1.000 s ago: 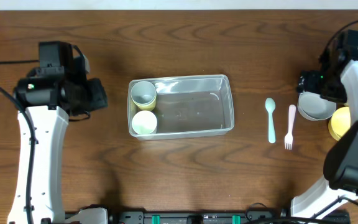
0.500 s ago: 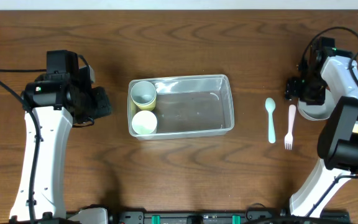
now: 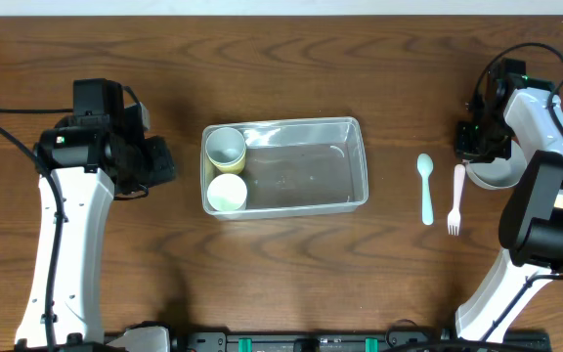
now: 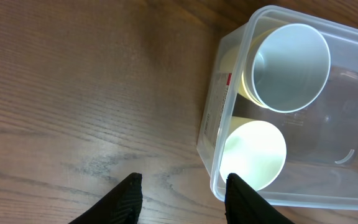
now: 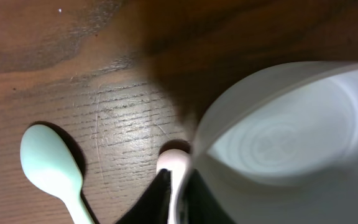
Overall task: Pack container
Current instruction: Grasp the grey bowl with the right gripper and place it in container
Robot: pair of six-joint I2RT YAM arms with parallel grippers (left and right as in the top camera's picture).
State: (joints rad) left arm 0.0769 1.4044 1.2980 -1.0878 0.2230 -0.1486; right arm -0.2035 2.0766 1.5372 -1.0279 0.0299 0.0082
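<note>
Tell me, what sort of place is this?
Probably a robotics lab bench, not a kitchen: a robot's left arm and right arm flank a wooden table with a clear container, spoon and fork.

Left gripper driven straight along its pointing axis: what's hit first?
Probably the brown wooden table, just short of the large clear plastic tub; if the line from the left gripper runs shallower, the tub's near wall. Depth unclear.

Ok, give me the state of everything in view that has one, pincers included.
container: uncovered, two cups at its left end.
rear cup: upright, empty.
front cup: standing beside it.
spoon: flat on the table.
fork: flat, beside the spoon.
white bowl: upright, empty.
left pincer: open, empty.
right pincer: at the bowl's rim; grip unclear.
</note>
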